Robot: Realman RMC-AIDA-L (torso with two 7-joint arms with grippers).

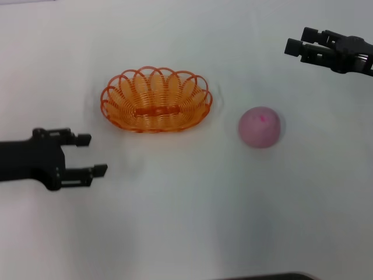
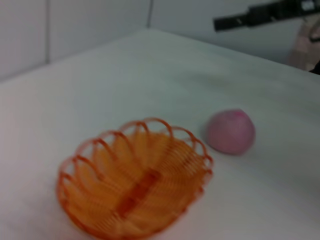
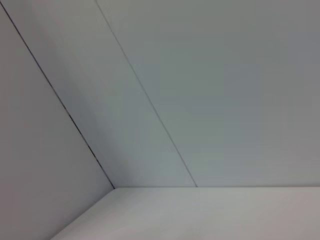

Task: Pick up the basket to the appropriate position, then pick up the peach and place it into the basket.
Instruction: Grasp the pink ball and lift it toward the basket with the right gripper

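Note:
The orange wire basket [image 1: 156,100] sits on the white table, left of centre. The pale pink peach [image 1: 260,126] lies to its right, apart from it. My left gripper [image 1: 92,154] is open and empty, in front of and to the left of the basket, not touching it. My right gripper [image 1: 294,49] is at the far right, behind the peach and well away from it, with nothing in it. The left wrist view shows the basket [image 2: 135,185], the peach [image 2: 231,131] and the right arm [image 2: 265,15] farther off. The right wrist view shows only walls and table edge.
The white table [image 1: 186,221] spreads on all sides of the two objects. A dark edge [image 1: 268,276] shows at the bottom of the head view. Pale walls stand behind the table in the wrist views.

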